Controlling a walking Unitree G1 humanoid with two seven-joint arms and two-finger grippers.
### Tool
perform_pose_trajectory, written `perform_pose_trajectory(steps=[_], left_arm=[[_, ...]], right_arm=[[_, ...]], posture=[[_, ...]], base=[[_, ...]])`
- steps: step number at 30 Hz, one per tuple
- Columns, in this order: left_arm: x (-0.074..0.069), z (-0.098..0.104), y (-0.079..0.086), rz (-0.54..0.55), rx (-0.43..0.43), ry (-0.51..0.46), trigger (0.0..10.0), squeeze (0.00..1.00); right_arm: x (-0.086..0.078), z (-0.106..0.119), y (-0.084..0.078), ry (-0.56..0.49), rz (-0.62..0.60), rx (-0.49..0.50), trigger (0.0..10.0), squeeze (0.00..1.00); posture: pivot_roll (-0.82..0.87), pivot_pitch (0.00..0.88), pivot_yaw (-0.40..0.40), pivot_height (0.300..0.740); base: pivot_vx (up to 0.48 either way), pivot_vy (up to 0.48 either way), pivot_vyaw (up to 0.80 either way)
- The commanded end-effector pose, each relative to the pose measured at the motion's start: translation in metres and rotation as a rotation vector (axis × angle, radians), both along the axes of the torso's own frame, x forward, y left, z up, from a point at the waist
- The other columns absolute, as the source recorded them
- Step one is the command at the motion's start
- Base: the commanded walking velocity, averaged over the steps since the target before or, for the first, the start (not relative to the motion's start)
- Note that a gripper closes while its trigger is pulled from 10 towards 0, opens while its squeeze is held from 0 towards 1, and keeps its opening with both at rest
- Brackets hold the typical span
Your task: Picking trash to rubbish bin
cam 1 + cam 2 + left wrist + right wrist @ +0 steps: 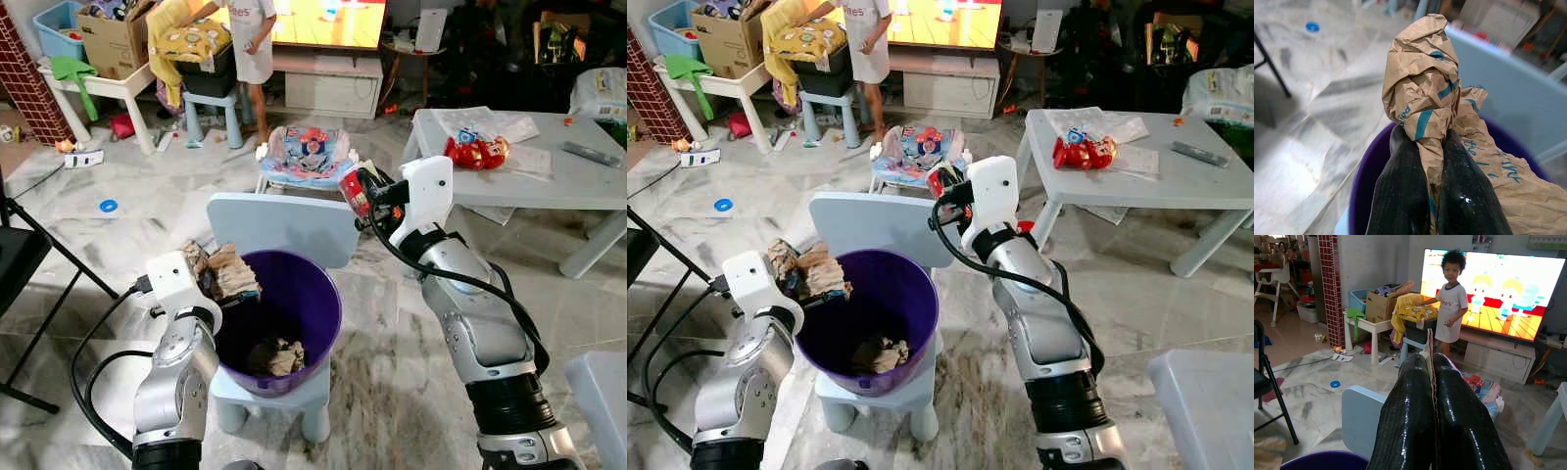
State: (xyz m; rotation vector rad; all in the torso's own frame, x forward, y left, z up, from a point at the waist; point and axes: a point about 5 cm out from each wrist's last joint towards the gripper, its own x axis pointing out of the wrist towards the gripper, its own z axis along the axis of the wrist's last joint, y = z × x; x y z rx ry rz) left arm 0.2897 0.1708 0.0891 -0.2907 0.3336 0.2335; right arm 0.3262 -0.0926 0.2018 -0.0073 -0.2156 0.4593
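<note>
Our left hand (217, 284) is clamped on a crumpled brown paper bag (1422, 93) printed with teal lettering too creased for us to read, holding it over the left rim of the purple rubbish bin (313, 294), which stands on a small pale blue chair (284, 223); more crumpled paper (277, 356) lies at the bin's bottom, below and to the right of that hand. Our right hand (359, 191), raised above the chair back beyond the bin, pinches a flat red-and-white wrapper (353, 192) between its closed fingers (1405, 421); its print is too small for us to read. Farther ahead of this hand a child (1449, 303) stands before a lit television (1508, 289), the shirt showing letters ending "ees". To its right, a red toy figure sits on a white table (578, 181)
</note>
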Motion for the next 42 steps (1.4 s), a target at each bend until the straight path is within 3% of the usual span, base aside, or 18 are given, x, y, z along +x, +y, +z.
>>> perform_pose_trajectory(steps=[1,2,3,4,8,9,10,11,42], left_arm=[[0.0,-0.009,-0.002,-0.017,-0.025,0.063,2.4,0.0],[0.001,-0.015,-0.005,-0.061,-0.054,0.099,6.8,0.0],[0.001,-0.015,-0.005,-0.061,-0.054,0.099,6.8,0.0],[0.004,-0.017,-0.008,-0.108,-0.08,0.114,9.9,0.0],[0.012,-0.019,-0.008,-0.136,-0.103,0.172,10.0,0.0],[0.013,-0.02,-0.008,-0.142,-0.109,0.18,10.0,0.24],[0.013,-0.02,-0.007,-0.149,-0.108,0.183,10.0,0.42],[0.013,-0.02,-0.007,-0.157,-0.103,0.187,10.0,1.0],[0.012,-0.023,-0.006,-0.189,-0.056,0.211,10.0,1.0]], right_arm=[[0.0,0.004,-0.004,-0.019,-0.007,-0.01,10.0,0.0],[0.0,0.004,-0.004,-0.019,-0.009,-0.009,10.0,0.0],[0.0,0.004,-0.004,-0.019,-0.009,-0.009,10.0,0.0],[0.0,0.005,-0.003,-0.02,-0.009,-0.008,10.0,0.0],[0.0,0.004,-0.002,-0.02,-0.009,-0.008,10.0,0.0],[-0.001,0.004,-0.002,-0.021,-0.009,-0.009,10.0,0.0],[-0.001,0.005,-0.003,-0.021,-0.01,-0.009,10.0,0.0],[-0.001,0.005,-0.003,-0.022,-0.013,-0.01,10.0,0.0],[-0.002,0.002,-0.007,-0.013,-0.03,-0.018,10.0,0.0]], posture=[[0.09,0.11,-0.063,0.74],[0.09,0.115,-0.061,0.74],[0.09,0.115,-0.061,0.74],[0.09,0.115,-0.06,0.74],[0.08,0.115,-0.057,0.74],[0.08,0.117,-0.055,0.74],[0.08,0.118,-0.054,0.74],[0.07,0.119,-0.051,0.74],[0.07,0.128,-0.048,0.74]], base=[[0.0,0.0,0.0],[0.0,0.0,0.0],[0.0,0.0,0.0],[0.0,0.0,0.0],[0.0,0.0,0.0],[0.0,0.0,0.0],[0.0,0.0,0.0],[0.0,0.0,0.0],[0.0,0.0,0.0]])
